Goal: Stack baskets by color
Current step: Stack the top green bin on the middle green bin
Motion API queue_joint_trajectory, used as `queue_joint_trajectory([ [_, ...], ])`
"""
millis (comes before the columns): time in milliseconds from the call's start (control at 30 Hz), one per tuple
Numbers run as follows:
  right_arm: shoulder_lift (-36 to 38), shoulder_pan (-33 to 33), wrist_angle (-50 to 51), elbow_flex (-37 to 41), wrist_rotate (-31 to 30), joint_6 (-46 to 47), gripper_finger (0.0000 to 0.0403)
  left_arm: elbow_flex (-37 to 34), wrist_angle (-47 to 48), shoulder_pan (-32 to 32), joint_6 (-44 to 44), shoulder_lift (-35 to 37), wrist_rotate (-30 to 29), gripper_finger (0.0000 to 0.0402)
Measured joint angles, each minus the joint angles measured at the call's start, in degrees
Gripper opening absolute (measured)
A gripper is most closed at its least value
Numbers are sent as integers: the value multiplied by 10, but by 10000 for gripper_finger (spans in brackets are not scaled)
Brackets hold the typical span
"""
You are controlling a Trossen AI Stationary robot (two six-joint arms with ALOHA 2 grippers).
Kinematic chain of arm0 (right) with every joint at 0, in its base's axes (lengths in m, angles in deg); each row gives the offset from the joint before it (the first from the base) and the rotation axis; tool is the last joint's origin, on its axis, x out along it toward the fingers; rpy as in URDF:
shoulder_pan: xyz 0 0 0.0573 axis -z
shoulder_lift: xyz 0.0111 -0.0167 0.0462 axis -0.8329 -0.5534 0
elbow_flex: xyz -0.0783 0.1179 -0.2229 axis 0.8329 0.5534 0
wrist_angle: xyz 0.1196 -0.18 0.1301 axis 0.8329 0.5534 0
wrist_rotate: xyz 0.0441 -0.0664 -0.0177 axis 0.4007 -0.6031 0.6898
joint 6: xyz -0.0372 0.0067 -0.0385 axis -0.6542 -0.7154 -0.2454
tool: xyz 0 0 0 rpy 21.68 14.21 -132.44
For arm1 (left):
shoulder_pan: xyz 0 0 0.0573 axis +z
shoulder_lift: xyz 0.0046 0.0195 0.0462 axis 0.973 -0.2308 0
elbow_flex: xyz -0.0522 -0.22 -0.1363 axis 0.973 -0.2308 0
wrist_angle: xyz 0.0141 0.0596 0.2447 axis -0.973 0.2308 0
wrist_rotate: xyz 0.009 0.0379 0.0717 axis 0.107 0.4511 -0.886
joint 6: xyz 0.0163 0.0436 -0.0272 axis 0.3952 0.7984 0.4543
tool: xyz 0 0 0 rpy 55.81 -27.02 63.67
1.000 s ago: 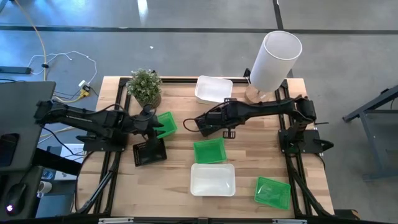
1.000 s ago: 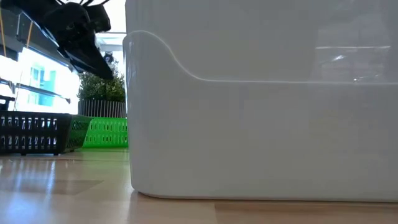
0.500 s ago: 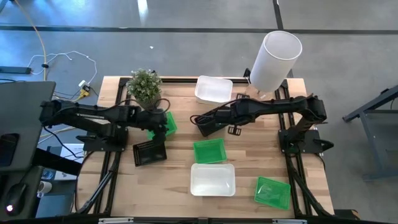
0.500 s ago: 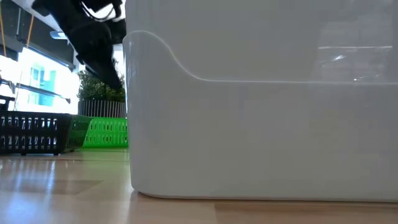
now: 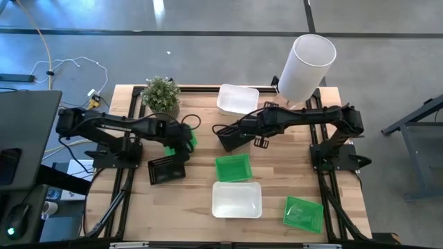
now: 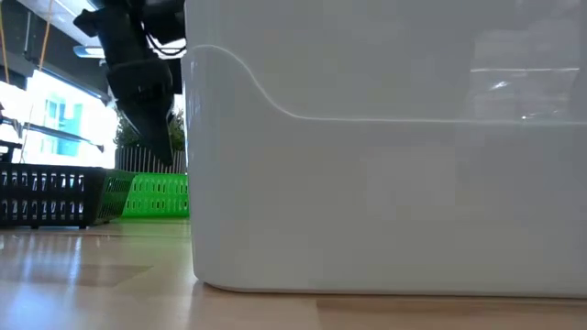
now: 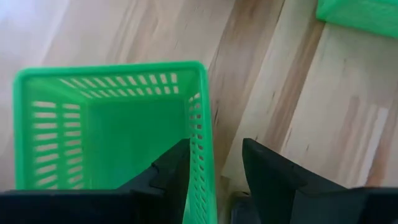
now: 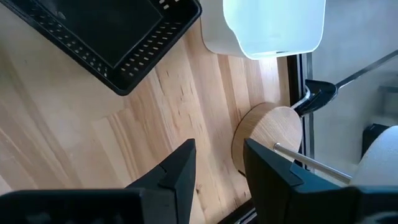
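Observation:
My left gripper point(image 5: 184, 137) is open and points steeply down over a green basket point(image 7: 118, 124) standing on the table's left half. One finger is inside the basket and the other outside its side wall point(image 7: 208, 149); I cannot tell whether either touches. My right gripper point(image 5: 260, 142) hangs open above the table's middle with only bare wood between its fingers. A black basket point(image 8: 106, 37) lies on the table just to its left. Another black basket point(image 5: 166, 169), two more green baskets point(image 5: 232, 167) point(image 5: 303, 213) and two white baskets point(image 5: 237, 199) point(image 5: 237, 99) rest flat on the wood.
A potted plant point(image 5: 160, 95) stands at the far left, close behind my left gripper. A tall white cylinder point(image 5: 304, 66) on a round wooden foot point(image 8: 273, 137) stands at the far right. In the low view the near white basket point(image 6: 385, 183) blocks most of the table.
My left gripper has moved toward the table's right edge and down, tipping more steeply, until its fingers straddle the green basket's wall. My right gripper has risen a little and rolled, staying open; the black basket beside it has stayed on the table.

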Motion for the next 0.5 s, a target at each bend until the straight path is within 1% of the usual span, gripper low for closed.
queue_joint_trajectory([
  [500,0,0,0,0,1,4,119,0,0,0,-5,-70,-10,132],
])
